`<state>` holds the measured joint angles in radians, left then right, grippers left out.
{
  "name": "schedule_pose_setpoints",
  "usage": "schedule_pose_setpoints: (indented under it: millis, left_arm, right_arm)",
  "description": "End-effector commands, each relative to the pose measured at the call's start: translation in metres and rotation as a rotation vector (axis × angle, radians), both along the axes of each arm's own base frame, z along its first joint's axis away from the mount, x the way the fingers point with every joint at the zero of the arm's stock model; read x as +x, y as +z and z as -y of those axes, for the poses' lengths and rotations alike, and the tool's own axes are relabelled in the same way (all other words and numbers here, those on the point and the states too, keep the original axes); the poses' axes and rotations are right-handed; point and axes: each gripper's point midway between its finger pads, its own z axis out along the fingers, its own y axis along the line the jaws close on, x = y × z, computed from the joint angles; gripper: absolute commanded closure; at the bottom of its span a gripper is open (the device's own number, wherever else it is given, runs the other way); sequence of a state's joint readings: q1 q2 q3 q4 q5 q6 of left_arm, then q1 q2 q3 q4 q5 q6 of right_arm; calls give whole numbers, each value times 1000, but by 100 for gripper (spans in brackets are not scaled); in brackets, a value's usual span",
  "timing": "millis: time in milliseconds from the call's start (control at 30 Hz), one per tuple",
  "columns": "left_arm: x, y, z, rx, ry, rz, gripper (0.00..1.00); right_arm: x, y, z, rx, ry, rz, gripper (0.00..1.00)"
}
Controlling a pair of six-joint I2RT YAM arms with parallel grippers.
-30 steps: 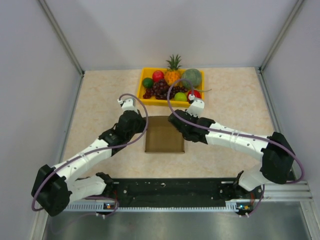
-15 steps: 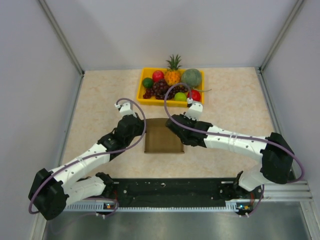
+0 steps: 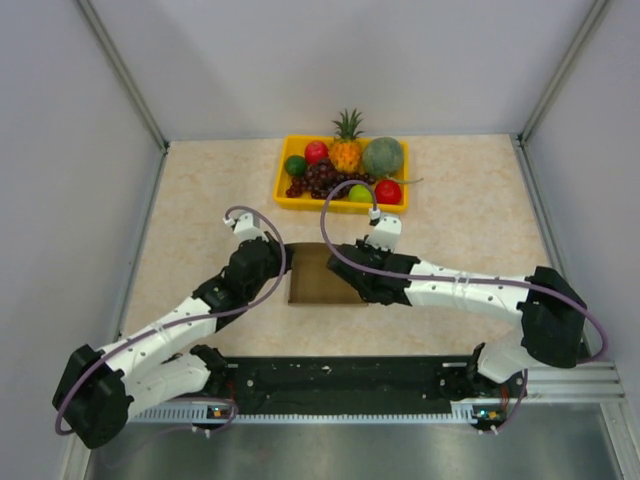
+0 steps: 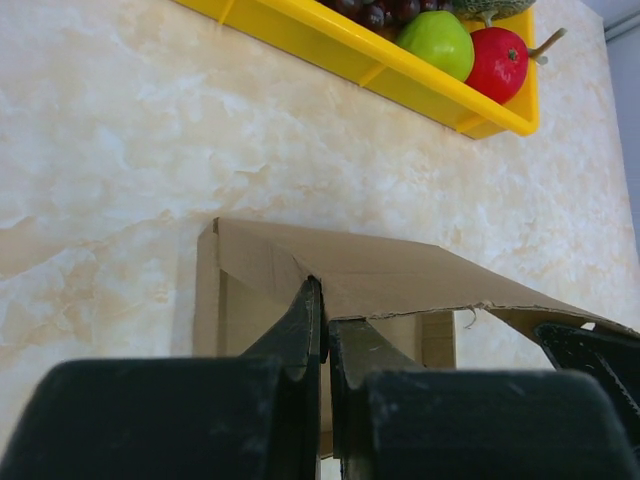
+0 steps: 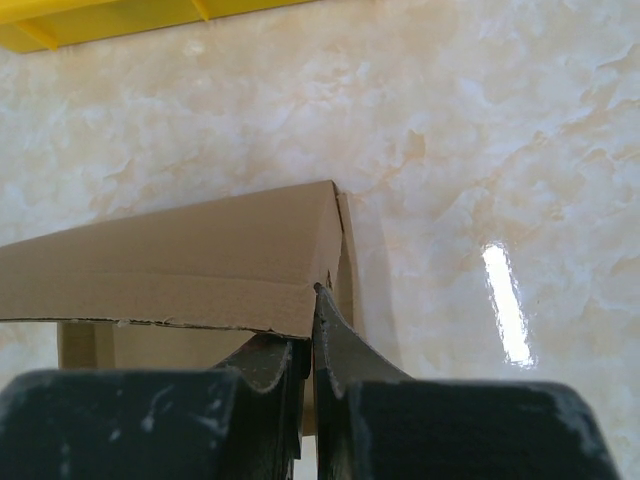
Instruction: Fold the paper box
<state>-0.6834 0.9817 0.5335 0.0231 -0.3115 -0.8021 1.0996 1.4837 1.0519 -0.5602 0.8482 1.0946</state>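
Observation:
The brown paper box lies on the table between the two arms, its inside partly open to the top view. A cardboard panel slopes over it. My left gripper is at the box's left side, shut on that panel's left corner, one finger above and one below. At the box's right side, my right gripper is shut on the panel's right corner. The panel hangs above the box floor in both wrist views.
A yellow tray of plastic fruit stands just behind the box; its rim shows in the left wrist view and the right wrist view. Grey walls close in the left and right sides. The arm bases' black rail runs along the near edge.
Both grippers have moved toward the near edge, carrying the panel with them. The box's open area looks shorter from above.

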Motion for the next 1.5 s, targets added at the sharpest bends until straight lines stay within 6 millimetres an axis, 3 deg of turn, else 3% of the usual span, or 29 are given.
schedule_pose_setpoints:
  millis: [0, 233, 433, 500, 633, 800, 833, 867, 933, 967, 1000, 1133, 1267, 1300, 1333, 1400, 1433, 1467]
  left_arm:
    - [-43, 19, 61, -235, -305, -22, 100]
    - [-58, 3, 57, -154, -365, 29, 100]
    - [-76, -31, 55, -136, -427, 69, 100]
    - [-81, -25, 61, -155, -471, 84, 100]
    - [-77, 13, 72, -172, -488, 81, 100]
    - [-79, 8, 71, -158, -478, 38, 100]
    - [-76, 11, 69, -151, -466, 40, 94]
    - [-80, 3, 63, -110, -454, -2, 88]
    - [-73, 11, 54, -45, -432, 39, 68]
    - [-76, 4, 46, 3, -426, 11, 57]
    - [-74, 4, 40, 53, -422, 23, 52]
    - [-76, 6, 18, 121, -355, 1, 42]
    - [-79, 30, -18, 143, -256, 90, 37]
    - [-80, 28, -32, 166, -208, 74, 37]
    - [-77, 38, -43, 169, -162, 108, 37]
    - [-69, 51, -64, 186, -76, 123, 36]
    - [-66, 50, -70, 207, -59, 114, 33]
    - [-61, 52, -73, 202, -62, 103, 31]
  right_arm:
    - [-26, -1, -77, 258, 159, -53, 100]
    - [-38, -11, -74, 213, 179, -33, 100]
    - [-43, -19, -71, 171, 206, 49, 100]
    - [-44, -19, -72, 154, 227, 67, 100]
    - [-42, -8, -74, 164, 226, 88, 100]
    - [-39, 0, -72, 145, 232, 110, 100]
    - [-37, 3, -70, 137, 230, 112, 100]
    - [-37, 3, -67, 128, 229, 102, 100]
    - [-31, 4, -53, 113, 208, 82, 100]
    - [-32, 3, -52, 117, 225, 57, 93]
    - [-31, 8, -47, 125, 229, 56, 89]
    - [-18, 14, -38, 38, 340, 59, 91]
    - [-11, 18, -27, -11, 368, 21, 90]
    - [-11, 18, -23, -22, 370, 25, 87]
    - [-11, 24, -20, -37, 390, 39, 71]
    - [-1, 27, -7, -26, 395, 25, 58]
    - [-9, 32, -14, 27, 493, -3, 52]
    - [8, 37, -3, 60, 491, 0, 51]
